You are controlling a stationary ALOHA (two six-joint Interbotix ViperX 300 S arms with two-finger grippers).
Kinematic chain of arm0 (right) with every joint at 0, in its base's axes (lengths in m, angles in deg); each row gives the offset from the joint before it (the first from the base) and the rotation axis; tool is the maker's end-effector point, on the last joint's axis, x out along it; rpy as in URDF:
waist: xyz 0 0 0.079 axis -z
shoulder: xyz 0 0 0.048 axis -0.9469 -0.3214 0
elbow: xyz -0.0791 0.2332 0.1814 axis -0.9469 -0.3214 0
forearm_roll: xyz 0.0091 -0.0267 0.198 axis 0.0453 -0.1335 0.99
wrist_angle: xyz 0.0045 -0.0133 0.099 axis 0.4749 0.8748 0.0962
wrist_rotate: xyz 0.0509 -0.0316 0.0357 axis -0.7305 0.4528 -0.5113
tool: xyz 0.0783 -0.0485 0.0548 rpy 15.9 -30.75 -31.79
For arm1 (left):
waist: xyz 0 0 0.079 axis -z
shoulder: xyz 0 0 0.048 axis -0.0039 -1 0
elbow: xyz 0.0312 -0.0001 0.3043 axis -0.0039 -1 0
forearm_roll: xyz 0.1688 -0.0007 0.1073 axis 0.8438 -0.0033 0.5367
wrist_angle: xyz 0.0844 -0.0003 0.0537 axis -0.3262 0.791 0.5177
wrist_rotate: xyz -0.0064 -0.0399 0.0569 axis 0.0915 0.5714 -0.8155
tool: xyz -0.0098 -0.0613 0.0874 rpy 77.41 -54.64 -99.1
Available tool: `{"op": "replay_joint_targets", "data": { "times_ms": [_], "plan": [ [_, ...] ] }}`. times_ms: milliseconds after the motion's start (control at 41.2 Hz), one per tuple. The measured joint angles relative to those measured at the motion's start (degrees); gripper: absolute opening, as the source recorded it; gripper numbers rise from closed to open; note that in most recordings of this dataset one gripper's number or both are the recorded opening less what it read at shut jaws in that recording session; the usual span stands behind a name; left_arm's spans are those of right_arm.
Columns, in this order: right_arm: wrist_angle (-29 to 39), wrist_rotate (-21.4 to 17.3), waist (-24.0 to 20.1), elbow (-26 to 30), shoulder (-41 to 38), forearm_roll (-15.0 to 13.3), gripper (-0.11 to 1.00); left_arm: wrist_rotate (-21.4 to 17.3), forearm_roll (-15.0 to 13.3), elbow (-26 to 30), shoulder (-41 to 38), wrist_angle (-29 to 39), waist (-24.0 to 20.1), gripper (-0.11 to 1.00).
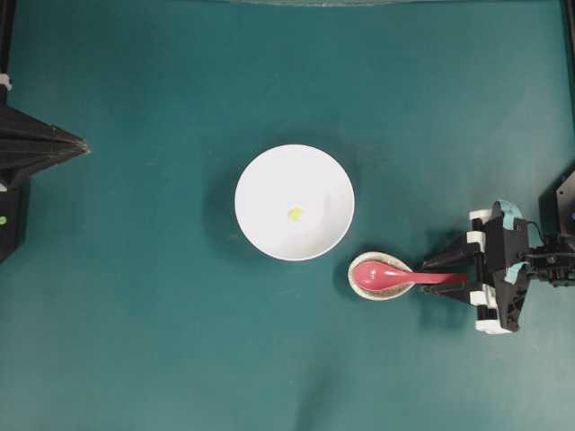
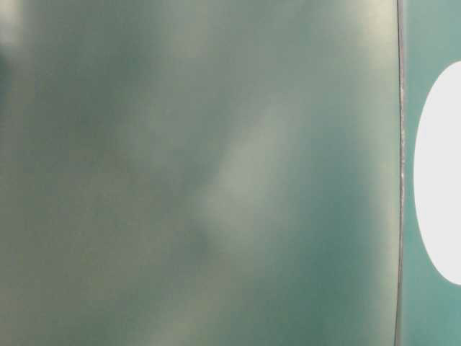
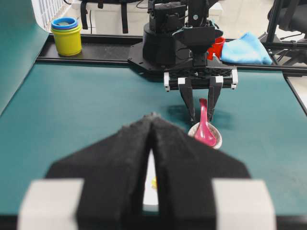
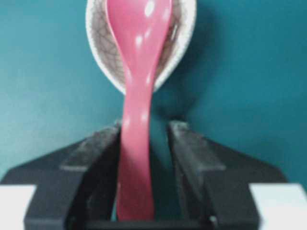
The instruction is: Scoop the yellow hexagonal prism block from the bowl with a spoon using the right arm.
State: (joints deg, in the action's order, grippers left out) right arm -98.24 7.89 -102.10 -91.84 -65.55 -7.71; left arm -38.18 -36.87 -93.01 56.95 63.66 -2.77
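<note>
My right end effector (image 4: 146, 143) stood open, its rough black fingers on both sides of the shiny pink spoon (image 4: 136, 96). The spoon's scoop lay in a small speckled rest (image 1: 382, 277). Farther off, the tiny yellow block (image 1: 294, 214) sat in the round white bowl (image 1: 260, 180). My left end effector (image 3: 152, 158) was closed.

The right arm (image 1: 530, 265) is black, built from angular plates. Its gripper (image 1: 440, 272) has two long black fingers (image 3: 187, 98) which become narrow toward the tips. Behind the fingers there is a black cross rail with white blocks at both ends. A teal strip lies over the top of the wrist. Its base is a big black housing with dark cables on it.

The left gripper (image 3: 152, 148) has thick black fingers (image 3: 115, 167) with a rough, foam-like surface, and a pale white block behind each one. From overhead it looks like a black pointed wedge with a small white piece beside it.
</note>
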Motion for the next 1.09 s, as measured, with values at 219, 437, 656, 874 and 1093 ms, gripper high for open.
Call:
{"op": "replay_joint_targets", "data": {
  "times_ms": [219,437,656,874,1093],
  "plan": [
    [0.35,0.09,0.09,0.44,0.00,0.00,0.45,0.00,0.00,-0.09,0.00,-0.18,0.00,0.03],
    [0.70,0.00,0.62,0.62,0.00,0.00,0.45,-0.09,-0.09,-0.09,0.00,-0.53,0.00,0.03],
    [0.79,0.09,1.14,0.70,0.00,-0.09,0.45,-0.09,-0.09,0.00,0.00,-0.53,0.09,0.03],
    [0.79,0.18,1.23,0.79,0.00,0.00,0.44,0.00,-0.09,0.00,0.00,-0.53,0.00,0.03],
    [0.70,0.26,1.23,0.88,0.00,0.00,0.44,0.00,0.00,0.00,0.00,-0.53,0.00,0.03]
  ]
}}
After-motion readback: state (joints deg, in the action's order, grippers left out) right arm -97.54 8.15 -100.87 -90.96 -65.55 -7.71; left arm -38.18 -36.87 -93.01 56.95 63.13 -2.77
